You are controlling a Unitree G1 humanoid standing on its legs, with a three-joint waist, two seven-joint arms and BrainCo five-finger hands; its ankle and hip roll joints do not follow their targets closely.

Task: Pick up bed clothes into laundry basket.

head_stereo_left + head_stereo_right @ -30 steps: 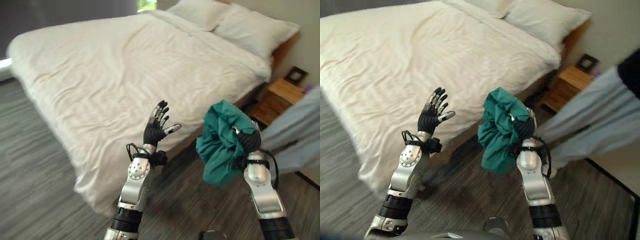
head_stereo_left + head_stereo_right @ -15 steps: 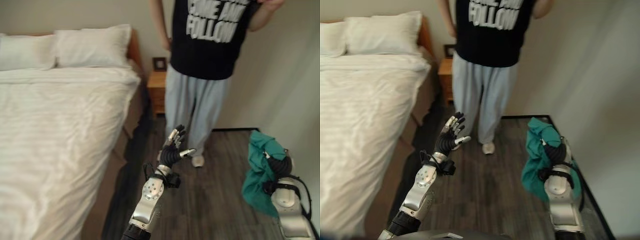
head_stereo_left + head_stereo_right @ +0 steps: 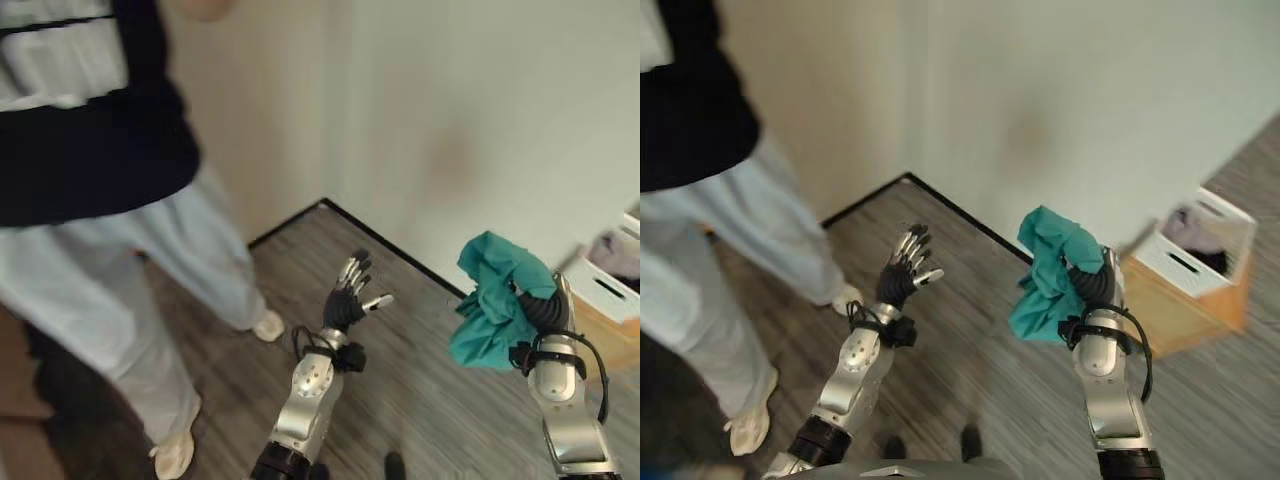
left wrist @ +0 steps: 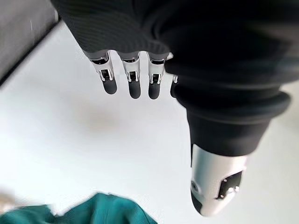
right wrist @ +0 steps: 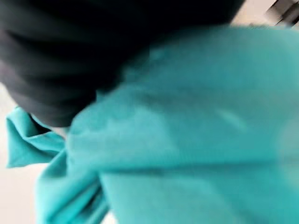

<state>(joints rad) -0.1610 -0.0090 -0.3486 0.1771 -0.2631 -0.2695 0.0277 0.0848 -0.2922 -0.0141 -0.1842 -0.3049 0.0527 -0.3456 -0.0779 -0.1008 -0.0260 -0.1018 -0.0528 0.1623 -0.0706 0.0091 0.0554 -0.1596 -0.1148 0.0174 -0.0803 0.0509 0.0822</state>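
Observation:
A bunched teal cloth [image 3: 497, 298] hangs in the air at the right, held by my right hand [image 3: 541, 311], whose fingers are curled into its folds. The same teal cloth [image 5: 187, 135] fills the space in front of that hand's dark cover in the right wrist view. My left hand [image 3: 352, 298] is raised in the middle with straight, spread fingers [image 4: 133, 79] and holds nothing. A white laundry basket [image 3: 1200, 240] with clothes in it sits on a wooden stand at the far right, beyond the cloth.
A person in a dark shirt and light grey trousers [image 3: 140, 260] stands at the left on the grey wood floor [image 3: 400, 360]. A pale wall [image 3: 480, 110] with a dark skirting runs behind both hands. The wooden stand [image 3: 1180, 305] reaches down to the floor.
The camera has swung right: the bed has left the view, the person has shifted to the left, and the wall and basket have come in. The right hand still holds the teal cloth.

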